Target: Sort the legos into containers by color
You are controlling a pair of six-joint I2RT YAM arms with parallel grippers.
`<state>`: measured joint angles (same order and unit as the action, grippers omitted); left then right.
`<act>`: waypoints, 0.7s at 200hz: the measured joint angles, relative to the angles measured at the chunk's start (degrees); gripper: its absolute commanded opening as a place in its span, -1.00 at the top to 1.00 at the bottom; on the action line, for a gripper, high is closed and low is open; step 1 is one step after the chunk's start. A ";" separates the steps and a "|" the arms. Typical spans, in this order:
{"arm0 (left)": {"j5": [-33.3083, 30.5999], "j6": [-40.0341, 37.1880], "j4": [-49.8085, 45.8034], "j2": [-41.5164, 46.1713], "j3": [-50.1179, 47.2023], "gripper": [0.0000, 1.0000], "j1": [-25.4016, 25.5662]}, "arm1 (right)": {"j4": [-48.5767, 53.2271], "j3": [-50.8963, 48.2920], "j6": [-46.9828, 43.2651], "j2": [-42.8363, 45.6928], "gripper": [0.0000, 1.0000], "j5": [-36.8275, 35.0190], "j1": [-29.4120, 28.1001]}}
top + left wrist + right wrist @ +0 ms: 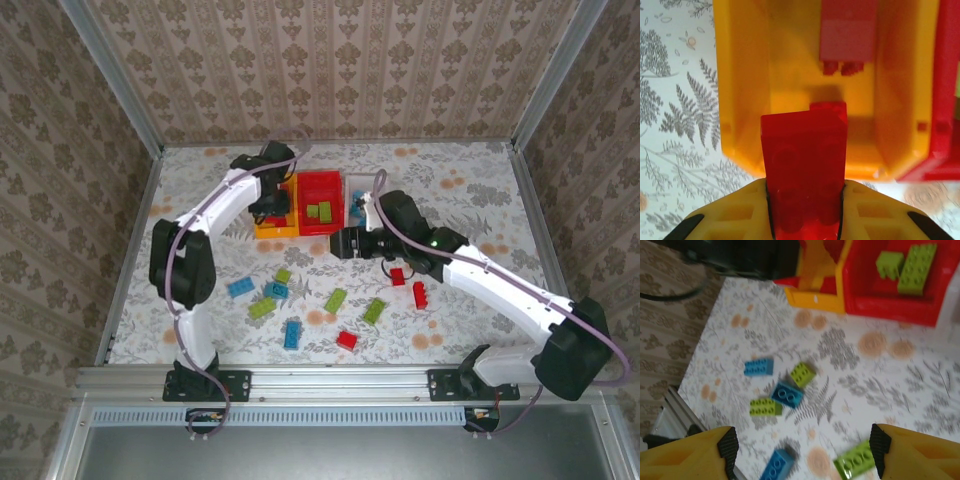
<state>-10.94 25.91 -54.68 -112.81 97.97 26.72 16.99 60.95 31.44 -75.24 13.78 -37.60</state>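
Your left gripper [805,192] is clamped on a red brick [805,155], with its yellow fingers [740,215] pressed against the brick's two sides. The brick's far end reaches over the near wall of the yellow-orange bin [740,100]. Inside that bin a second red lego [847,35] lies toward the far end. From above, you see the left gripper [268,207] over the same yellow-orange bin [275,231], which touches the red bin [312,190] on its right. The white bin [351,185] stands just right of the red one, partly hidden by your right arm. The red bin [865,295] holds two lime green bricks [916,267] lying close together. Your right gripper [338,243] hovers just in front of the red bin, its fingers [727,450] wide apart with nothing between them. The rest are scattered on the floral table [470,170] nearer the arm bases. The loose light blue legos [292,333] and loose lime green legos [336,300] are mixed together in the left and middle. The loose red legos [420,294] lie toward the right, two of them under your right arm and one near the table's front edge.
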 measured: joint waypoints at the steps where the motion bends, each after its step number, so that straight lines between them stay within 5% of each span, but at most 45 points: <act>1: -0.04 -0.09 -0.02 -0.35 0.24 0.54 -0.20 | -0.09 0.07 0.00 -0.04 -0.47 0.00 0.00; 49: -1.20 -1.99 -0.61 -7.80 6.27 0.49 -2.47 | -1.64 1.25 -0.20 -1.53 -0.48 0.00 0.09; 98: -1.51 -3.08 -0.61 -9.09 6.80 0.09 -2.86 | -1.57 1.27 -0.22 -2.62 -0.52 0.02 0.72; 140: -1.05 -3.28 -0.44 -9.07 6.80 0.00 -2.80 | -0.87 1.27 -0.90 -2.62 -0.55 0.00 1.75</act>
<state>-11.99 22.63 -55.11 -121.89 104.77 23.92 16.12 62.22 30.55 -77.87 13.78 -35.86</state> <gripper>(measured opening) 0.494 0.772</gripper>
